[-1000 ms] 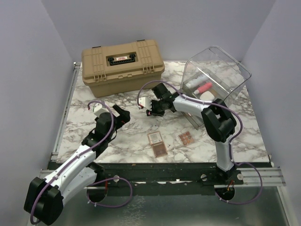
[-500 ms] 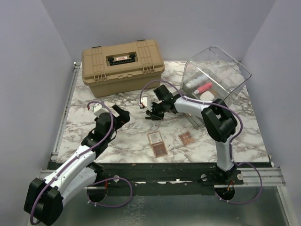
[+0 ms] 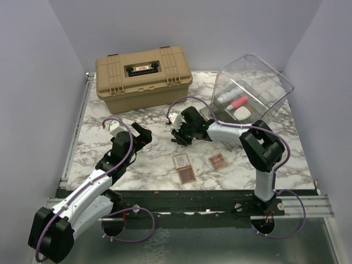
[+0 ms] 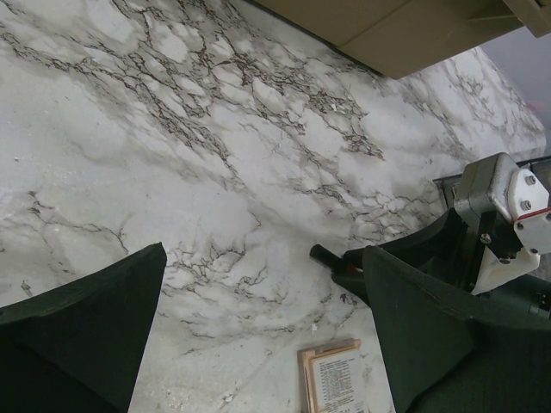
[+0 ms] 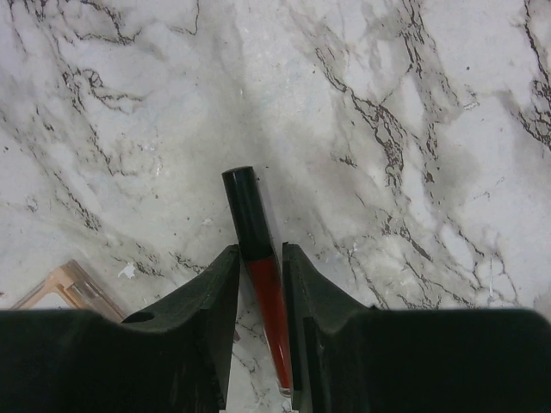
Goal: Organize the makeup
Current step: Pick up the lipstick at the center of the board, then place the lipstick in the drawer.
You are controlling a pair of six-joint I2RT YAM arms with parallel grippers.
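My right gripper [image 3: 179, 137] is down on the marble table [image 3: 137, 159] and closing on a thin red and black pencil [image 5: 261, 267]. The pencil lies flat with its black cap sticking out past the fingertips. The cap also shows in the left wrist view [image 4: 325, 255]. My left gripper [image 3: 144, 135] is open and empty, hovering left of it. Three brown-pink palettes lie near the front: two together [image 3: 183, 168] and one to their right [image 3: 218, 161]. A white tube [image 3: 226, 94], a pink tube [image 3: 239, 102] and a white oval piece [image 3: 242, 113] lie in the clear bin [image 3: 275, 82].
A large tan hard case [image 3: 143, 77] stands shut at the back left. The clear bin is tipped at the back right. One palette lies at the bottom of my left gripper's view [image 4: 337, 379], and its corner shows beside the right fingers [image 5: 65, 288].
My right gripper has lowered and shifted slightly nearer, down onto the table around the pencil. The left arm has not moved.
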